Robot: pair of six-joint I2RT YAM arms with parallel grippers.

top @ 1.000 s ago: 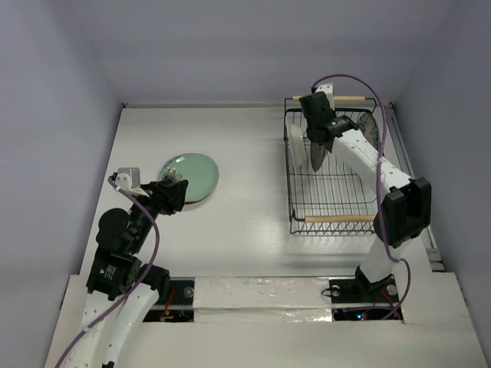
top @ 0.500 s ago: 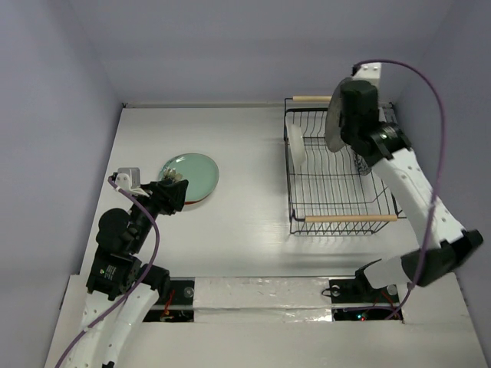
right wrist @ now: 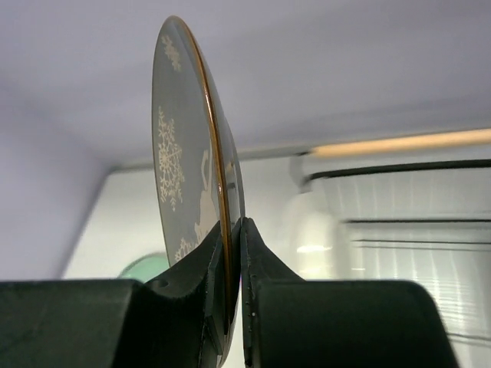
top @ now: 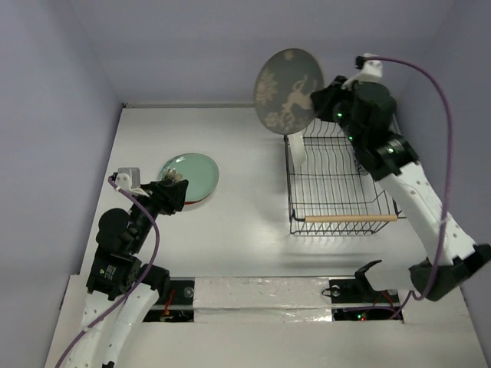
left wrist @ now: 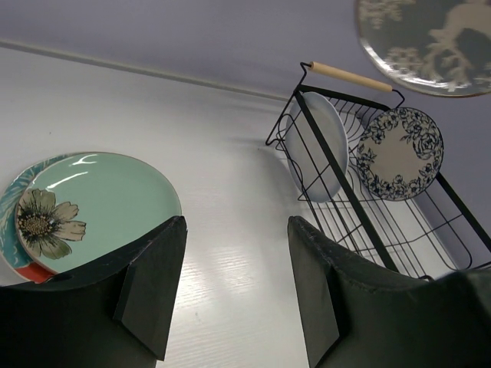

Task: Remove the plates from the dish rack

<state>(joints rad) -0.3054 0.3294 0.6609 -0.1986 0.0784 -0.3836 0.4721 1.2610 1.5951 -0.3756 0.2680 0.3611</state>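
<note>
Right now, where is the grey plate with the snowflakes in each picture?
Top external: grey plate upper middle, held by the right gripper.
Left wrist: plate in the top right corner, cut off.
Right wrist: plate left of centre, edge-on between the fingers.
Shared landmark: the dish rack, in all three.

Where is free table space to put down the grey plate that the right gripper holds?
Free: the table strip between the stacked plates and the dish rack, and the strip in front of the rack. Crowded: near the left gripper at the stack.
</note>
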